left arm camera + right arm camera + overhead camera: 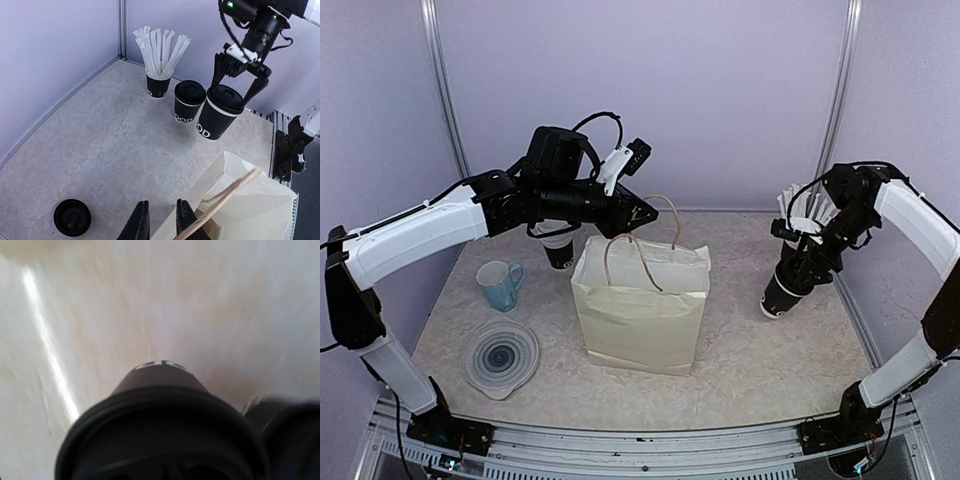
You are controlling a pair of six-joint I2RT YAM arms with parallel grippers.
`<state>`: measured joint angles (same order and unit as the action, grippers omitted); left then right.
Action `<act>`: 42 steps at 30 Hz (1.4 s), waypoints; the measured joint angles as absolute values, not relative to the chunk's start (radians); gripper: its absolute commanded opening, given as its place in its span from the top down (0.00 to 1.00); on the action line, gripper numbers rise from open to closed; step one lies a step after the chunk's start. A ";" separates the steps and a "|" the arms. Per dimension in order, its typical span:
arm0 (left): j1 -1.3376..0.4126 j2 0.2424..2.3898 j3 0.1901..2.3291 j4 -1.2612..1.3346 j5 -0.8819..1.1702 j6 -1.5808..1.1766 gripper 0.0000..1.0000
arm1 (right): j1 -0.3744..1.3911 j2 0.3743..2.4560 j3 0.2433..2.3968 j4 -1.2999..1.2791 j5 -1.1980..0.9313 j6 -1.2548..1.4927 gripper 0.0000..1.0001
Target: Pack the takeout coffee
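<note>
My right gripper [798,262] is shut on a black lidded coffee cup [782,296] and holds it tilted just above the table at the right. In the left wrist view the gripper [231,95] clamps that cup [215,117] from above. Its lid [160,440] fills the lower middle of the blurred right wrist view. A second lidded cup [189,100] stands behind it. My left gripper [642,213] is nearly shut above the rim of the cream paper bag [640,310], which stands upright and open. Its fingers [141,222] are beside the bag's handles. The carrier tray does not show clearly.
A black cup of white straws [160,82] stands at the back right corner. Another black cup [72,217] stands behind the bag under my left arm [560,255]. A blue mug [500,283] and a clear round lid [500,357] lie at the left front.
</note>
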<state>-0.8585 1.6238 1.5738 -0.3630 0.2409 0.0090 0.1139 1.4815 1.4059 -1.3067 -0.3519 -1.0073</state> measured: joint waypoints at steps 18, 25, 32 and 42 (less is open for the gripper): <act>-0.859 1.667 1.628 -0.377 0.227 -0.084 1.00 | 0.321 1.389 1.948 -1.307 -0.966 -0.910 0.44; -0.872 1.668 1.629 -0.355 0.199 -0.142 1.00 | 0.532 1.443 1.938 -1.249 -0.876 -0.826 0.46; -0.880 1.665 1.628 -0.323 0.162 -0.203 1.00 | 0.649 1.495 1.889 -1.201 -0.670 -0.797 0.47; -0.900 1.607 1.583 -0.265 0.110 -0.265 1.00 | 0.728 1.562 1.885 -1.162 -0.453 -0.825 0.47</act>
